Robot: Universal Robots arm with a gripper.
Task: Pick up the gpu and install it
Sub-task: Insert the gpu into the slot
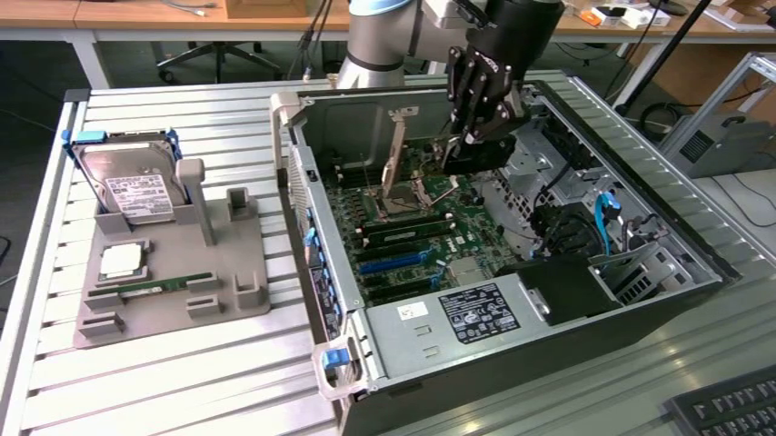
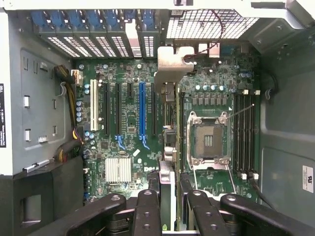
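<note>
Gripper [image 1: 482, 136] closed on the gpu [image 1: 401, 156], which hangs edge-on inside the open computer case [image 1: 679, 272], above the motherboard [image 1: 406, 238]. At the exterior view's left, a grey fixture tray [image 1: 170, 300] on the slatted table [image 1: 182, 381] carries 1 hard drive [image 1: 136, 191], 1 processor [image 1: 122, 261] and 1 memory stick [image 1: 152, 289]. Wrist view: gpu [image 2: 166, 162] seen edge-on between the fingers [image 2: 147, 211], beside the empty CPU socket [image 2: 206, 140].
</note>
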